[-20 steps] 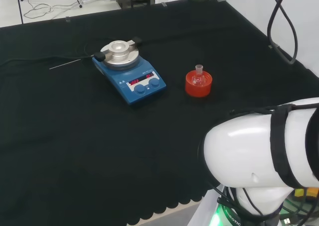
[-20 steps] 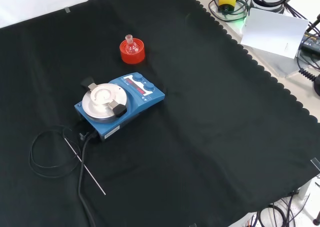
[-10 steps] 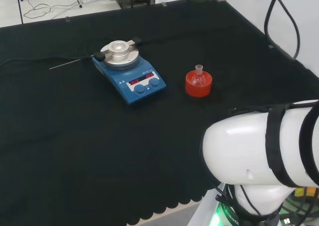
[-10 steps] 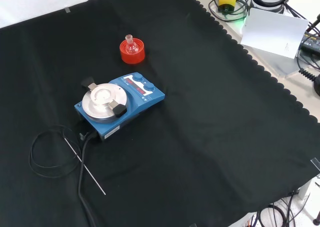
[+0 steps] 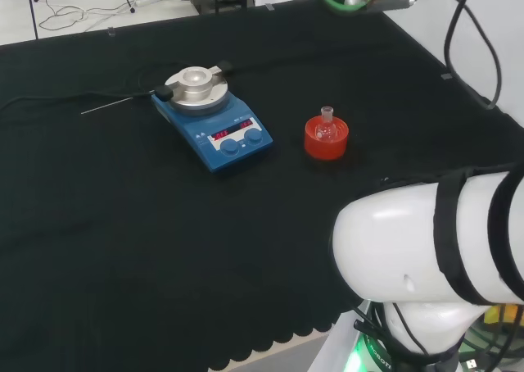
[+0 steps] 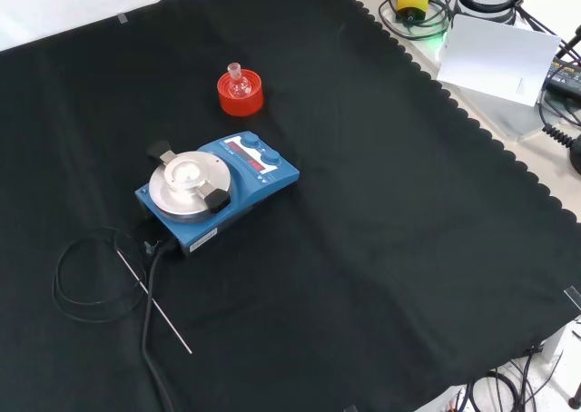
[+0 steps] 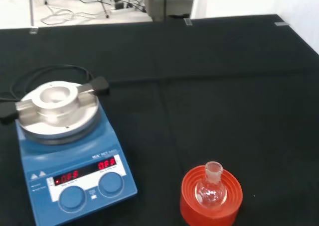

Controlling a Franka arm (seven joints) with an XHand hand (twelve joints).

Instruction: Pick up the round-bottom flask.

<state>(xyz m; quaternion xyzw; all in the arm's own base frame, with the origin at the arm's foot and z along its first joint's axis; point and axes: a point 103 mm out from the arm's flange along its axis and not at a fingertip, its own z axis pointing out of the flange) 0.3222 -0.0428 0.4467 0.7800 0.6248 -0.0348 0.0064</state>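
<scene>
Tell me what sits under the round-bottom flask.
The round-bottom flask sits upright in a red ribbed ring stand, which rests on the black cloth. The stand hides the flask's underside and the cloth beneath; its neck and upper bulb show above the rim.

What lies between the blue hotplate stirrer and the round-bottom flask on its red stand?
Nothing: bare black cloth separates the hotplate stirrer from the round-bottom flask on its red ribbed stand, as the front and wrist views show.

A blue hotplate stirrer (image 6: 216, 191) stands mid-cloth (image 6: 381, 249), its thin metal probe (image 6: 152, 302) lying toward the cloth's near-left corner in the front view.
</scene>
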